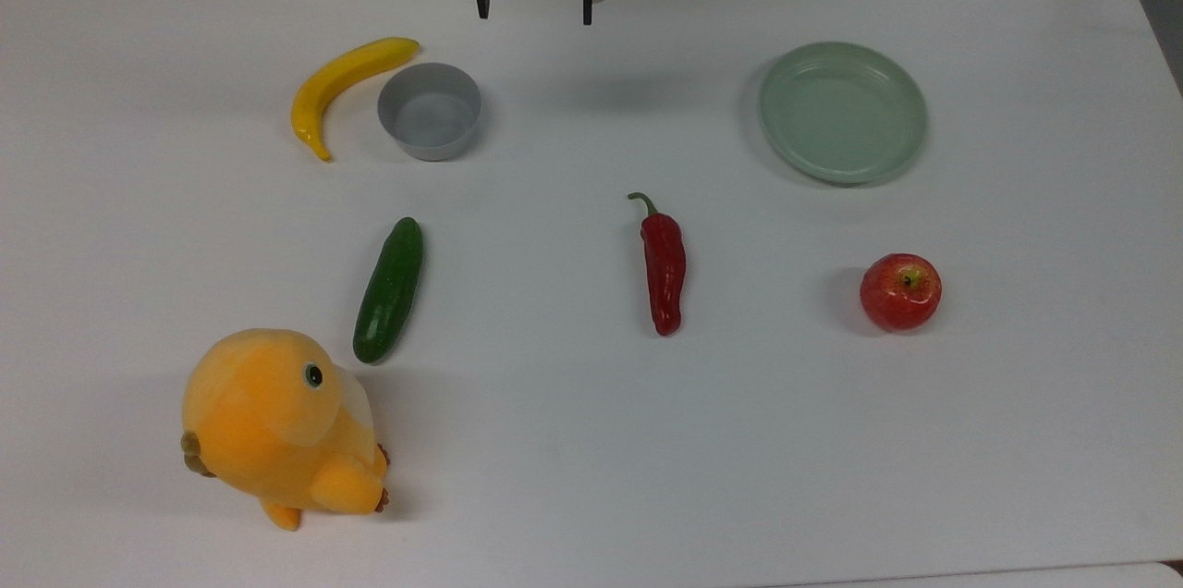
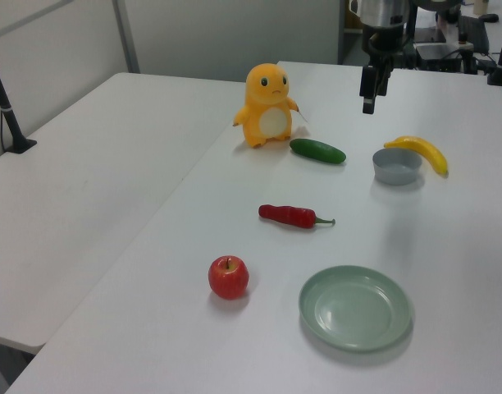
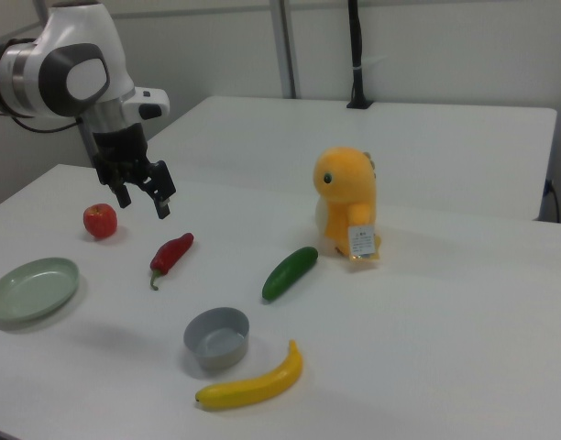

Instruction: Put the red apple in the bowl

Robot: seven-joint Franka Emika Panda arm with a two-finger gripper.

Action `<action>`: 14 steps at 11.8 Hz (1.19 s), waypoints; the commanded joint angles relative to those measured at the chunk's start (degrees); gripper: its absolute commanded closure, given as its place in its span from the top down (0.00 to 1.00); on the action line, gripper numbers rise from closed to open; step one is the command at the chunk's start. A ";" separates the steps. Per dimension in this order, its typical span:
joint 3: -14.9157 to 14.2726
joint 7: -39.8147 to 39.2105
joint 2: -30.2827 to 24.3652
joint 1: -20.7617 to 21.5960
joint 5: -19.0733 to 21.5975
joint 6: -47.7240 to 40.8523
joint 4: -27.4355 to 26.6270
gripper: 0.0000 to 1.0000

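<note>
On the white table, red apple lies well apart from bowl (right view: tagged plush); pincer spread, empty.

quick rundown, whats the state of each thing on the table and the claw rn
claw: open, holding nothing, raised above the table
red apple: on the table, stem up, untouched
bowl: upright, empty
banana: lying beside the bowl
plate: empty
chili pepper: lying flat
cucumber: lying flat
plush toy: standing upright
</note>
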 commanded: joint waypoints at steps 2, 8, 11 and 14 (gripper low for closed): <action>0.52 -0.23 0.31 -0.32 1.00 -1.80 0.56 1.00; 0.78 5.28 1.35 0.21 1.35 0.99 1.08 1.00; 4.37 17.13 7.57 1.08 0.91 9.26 5.19 1.00; 4.65 25.59 14.79 5.20 0.21 13.48 11.96 1.00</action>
